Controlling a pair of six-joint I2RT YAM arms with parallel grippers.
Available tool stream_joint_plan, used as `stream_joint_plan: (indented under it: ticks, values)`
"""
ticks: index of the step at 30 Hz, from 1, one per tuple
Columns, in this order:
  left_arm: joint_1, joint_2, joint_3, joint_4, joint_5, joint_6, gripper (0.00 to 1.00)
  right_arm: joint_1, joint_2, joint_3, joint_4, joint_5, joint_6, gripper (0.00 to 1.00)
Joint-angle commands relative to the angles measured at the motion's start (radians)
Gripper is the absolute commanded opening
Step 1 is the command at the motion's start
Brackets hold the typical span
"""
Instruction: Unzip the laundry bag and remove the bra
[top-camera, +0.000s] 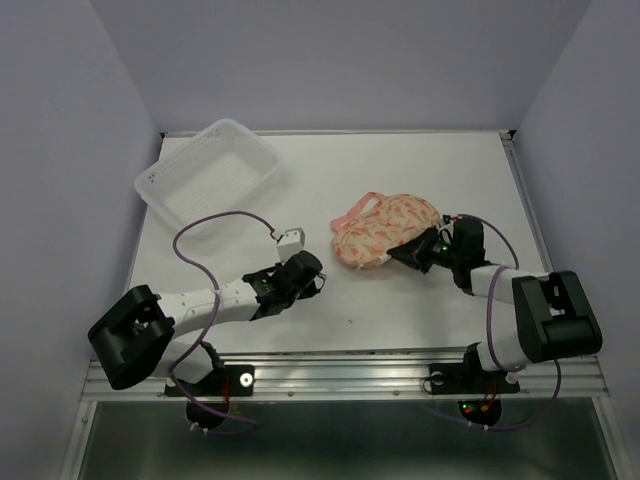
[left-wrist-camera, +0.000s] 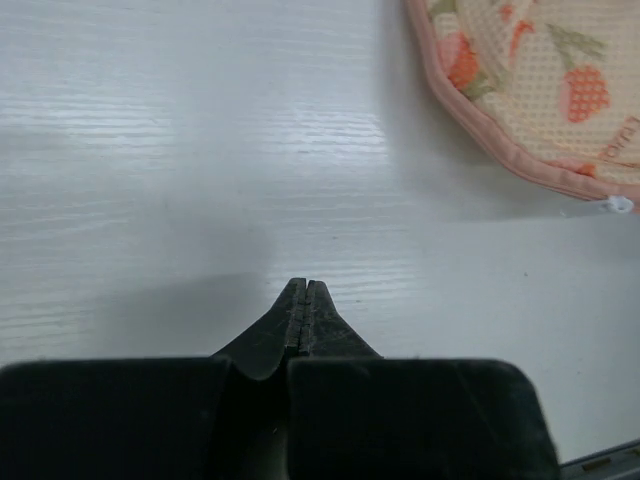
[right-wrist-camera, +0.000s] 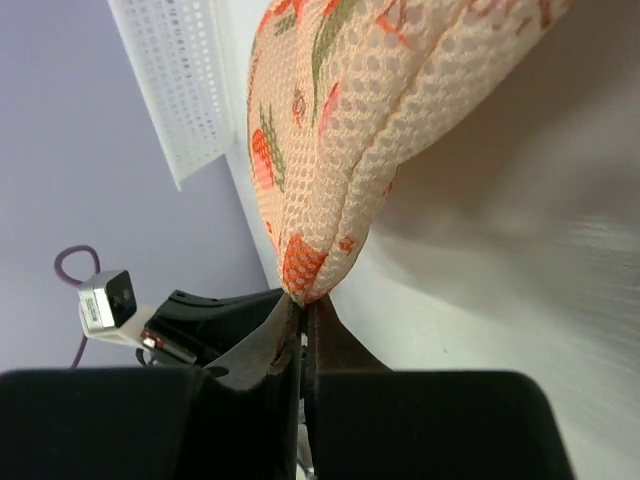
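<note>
The laundry bag (top-camera: 385, 228), cream-peach mesh with orange prints and pink edging, lies right of the table's middle. It also shows in the left wrist view (left-wrist-camera: 540, 80) and the right wrist view (right-wrist-camera: 350, 130). My right gripper (top-camera: 415, 250) is at the bag's near right edge. Its jaws (right-wrist-camera: 305, 303) are pinched on the bag's tip, which is lifted a little off the table. My left gripper (top-camera: 320, 277) is shut and empty (left-wrist-camera: 306, 285), low over the table a short way left of the bag and apart from it. The bra is hidden.
A white perforated plastic basket (top-camera: 165, 205) stands at the far left of the table and shows in the right wrist view (right-wrist-camera: 175, 80). The left arm's wrist with its camera (right-wrist-camera: 110, 300) lies left of the bag. Purple walls close in both sides.
</note>
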Motion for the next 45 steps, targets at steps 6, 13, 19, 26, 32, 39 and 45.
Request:
stream_joint_plan:
  ticks: [6,13,19,26,32,39,45]
  values:
    - [0.048,-0.038,0.019,0.108,0.063,0.098,0.0,-0.013,-0.059,0.129,-0.273,-0.048,-0.199,0.02]
    - [0.031,-0.023,-0.007,0.376,0.233,0.207,0.56,-0.013,-0.078,0.132,-0.297,-0.054,-0.194,0.02]
    - [0.03,0.026,-0.033,0.579,0.462,0.269,0.74,-0.013,-0.088,0.14,-0.307,-0.061,-0.185,0.02]
    - [0.004,0.091,-0.044,0.675,0.551,0.289,0.69,-0.013,-0.088,0.155,-0.31,-0.081,-0.174,0.02]
    - [0.002,0.112,-0.062,0.679,0.525,0.284,0.65,-0.013,-0.088,0.169,-0.311,-0.094,-0.168,0.02]
    - [0.002,0.141,-0.059,0.683,0.482,0.287,0.64,-0.013,-0.083,0.187,-0.313,-0.127,-0.167,0.02]
    - [0.01,0.184,-0.026,0.692,0.473,0.282,0.64,-0.013,-0.082,0.195,-0.311,-0.147,-0.156,0.03]
